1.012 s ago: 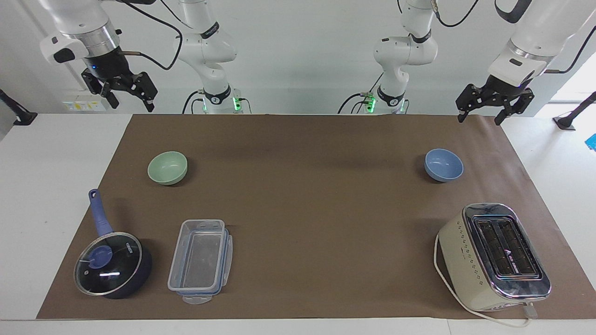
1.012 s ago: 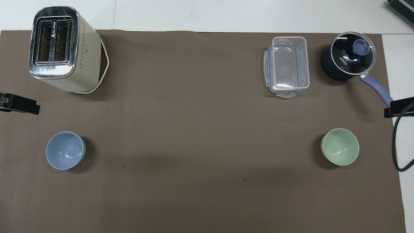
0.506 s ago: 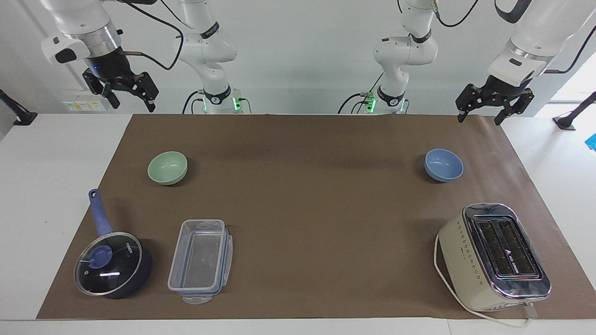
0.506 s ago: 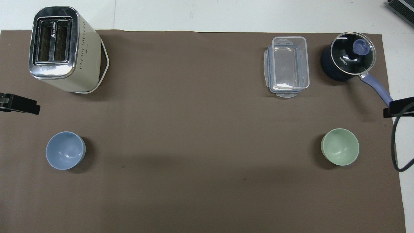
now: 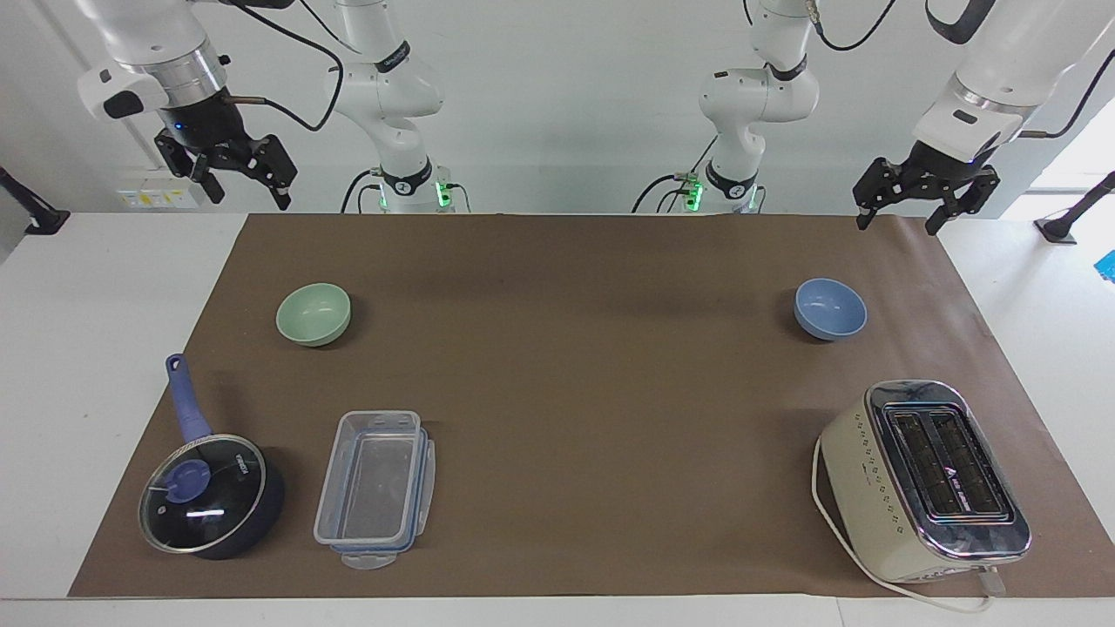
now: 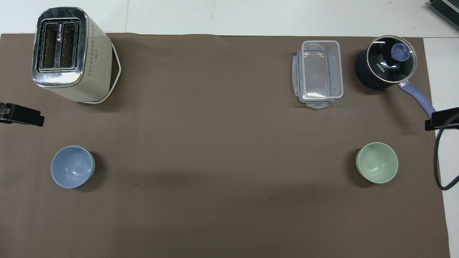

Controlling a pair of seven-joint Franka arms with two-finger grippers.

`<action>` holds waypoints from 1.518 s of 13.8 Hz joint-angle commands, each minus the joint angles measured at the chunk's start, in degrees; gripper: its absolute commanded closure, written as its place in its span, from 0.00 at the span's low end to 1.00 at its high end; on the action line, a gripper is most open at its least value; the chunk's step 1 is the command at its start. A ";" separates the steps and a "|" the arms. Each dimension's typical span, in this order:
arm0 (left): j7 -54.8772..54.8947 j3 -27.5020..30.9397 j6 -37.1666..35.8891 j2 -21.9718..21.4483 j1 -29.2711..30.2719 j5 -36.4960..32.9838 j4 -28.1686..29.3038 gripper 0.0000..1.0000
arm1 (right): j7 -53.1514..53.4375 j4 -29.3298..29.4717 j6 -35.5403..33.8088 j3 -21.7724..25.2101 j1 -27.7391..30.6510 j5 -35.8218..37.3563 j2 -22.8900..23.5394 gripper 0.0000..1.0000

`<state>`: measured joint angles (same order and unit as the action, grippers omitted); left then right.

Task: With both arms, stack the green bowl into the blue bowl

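We list: green bowl (image 5: pixel 314 314), upright on the surface (image 5: pixel 557 287), toward the right arm's end, near the robots' edge. Blue bowl (image 5: pixel 830 309), upright, toward the left arm's end, same edge, well apart from the green. Right gripper (image 5: pixel 241 182) raised over its corner, fingers spread wide, holding nothing. Left gripper (image 5: pixel 899 212) raised over its corner, fingers likewise wide apart and empty.

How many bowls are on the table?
2. The green bowl sits toward the right arm's end, the blue bowl toward the left arm's end. None looks hidden.
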<state>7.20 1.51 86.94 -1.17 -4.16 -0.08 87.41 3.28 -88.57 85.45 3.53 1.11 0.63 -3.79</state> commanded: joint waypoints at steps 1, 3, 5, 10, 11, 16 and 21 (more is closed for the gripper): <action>0.53 0.24 1.21 -0.94 -0.06 0.61 1.26 0.00 | -0.29 -1.78 1.29 -0.28 0.39 -0.63 -1.31 0.00; 0.53 0.51 2.00 -1.29 0.46 0.61 1.97 0.00 | -0.20 -1.78 1.29 -0.28 0.39 -0.63 -1.31 0.00; 0.62 0.51 2.88 -1.38 2.31 0.61 3.19 0.00 | -0.20 -1.78 1.29 -0.28 0.39 -0.63 -1.31 0.00; 5.53 0.51 8.41 -2.87 7.39 0.78 11.79 0.00 | -0.03 -2.74 1.38 -0.28 0.39 -0.54 -1.92 0.00; 8.24 0.51 10.25 -3.22 8.45 1.13 14.34 0.00 | 0.06 -2.83 1.38 -0.28 0.39 -0.54 -1.92 0.00; 18.02 0.51 22.46 -3.84 14.53 3.86 26.21 0.00 | 0.32 -2.83 1.56 -0.37 0.30 -0.63 -1.92 0.00; 28.81 0.51 28.10 -1.74 19.44 12.27 34.74 0.00 | 1.64 -2.75 1.38 -0.37 0.48 -0.71 -1.66 0.00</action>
<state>31.20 2.52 112.51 -2.40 12.69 8.20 118.14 4.01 -89.43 85.46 3.54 1.11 0.62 -4.06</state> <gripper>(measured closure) 0.000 0.000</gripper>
